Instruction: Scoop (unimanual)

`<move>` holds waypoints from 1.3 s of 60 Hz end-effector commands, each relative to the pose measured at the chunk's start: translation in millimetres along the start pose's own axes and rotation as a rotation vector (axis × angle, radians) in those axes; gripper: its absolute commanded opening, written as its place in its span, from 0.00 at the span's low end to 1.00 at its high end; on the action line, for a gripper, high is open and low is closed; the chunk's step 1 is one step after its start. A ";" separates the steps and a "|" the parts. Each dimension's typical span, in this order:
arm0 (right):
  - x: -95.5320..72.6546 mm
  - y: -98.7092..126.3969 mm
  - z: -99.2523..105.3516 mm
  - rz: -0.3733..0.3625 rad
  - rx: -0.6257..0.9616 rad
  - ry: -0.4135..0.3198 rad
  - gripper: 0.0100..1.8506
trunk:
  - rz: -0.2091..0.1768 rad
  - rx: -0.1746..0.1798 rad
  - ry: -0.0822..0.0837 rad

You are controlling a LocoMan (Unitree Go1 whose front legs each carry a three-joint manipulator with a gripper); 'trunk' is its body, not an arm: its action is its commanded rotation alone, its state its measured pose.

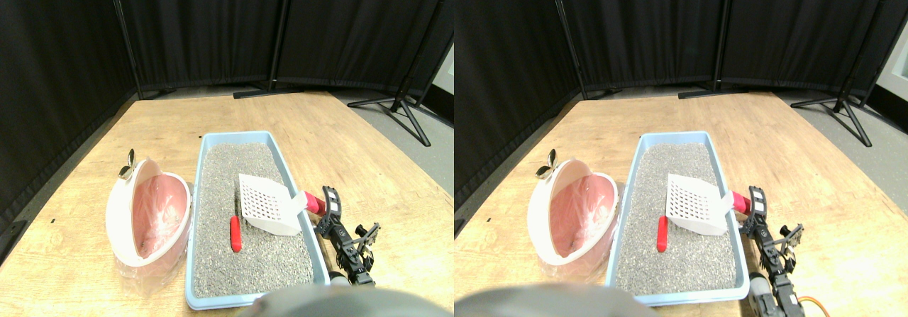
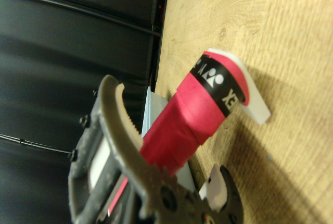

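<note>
Reaching in from the near right, the right manipulator's gripper (image 1: 325, 205) is open at the red-wrapped handle (image 2: 195, 122) of the white slotted plastic scoop (image 1: 266, 205), which is resting tilted over the grey litter in the light blue rectangular tray (image 1: 201, 189), beside a small red stick (image 1: 235, 233).

Stereo pair: set high, facing forward and down over the tabletop (image 1: 340, 125) toward black curtains (image 1: 213, 26), taking in the whole litter tray (image 1: 195, 260). Wrist view: turned sideways, very close behind the hand (image 2: 171, 182) (red-wrapped handle (image 2: 192, 120) fills the middle). Shared: handle (image 1: 314, 203), tabletop, curtains.
</note>
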 end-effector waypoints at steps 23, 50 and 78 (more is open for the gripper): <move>18.3 5.2 7.8 -0.005 -0.002 -0.017 0.52 | 0.016 -0.015 0.013; 35.1 3.7 8.9 0.001 -0.016 0.020 0.51 | 0.021 -0.013 0.020; 30.8 -0.5 12.9 0.112 -0.074 -0.040 0.02 | 0.030 -0.020 0.017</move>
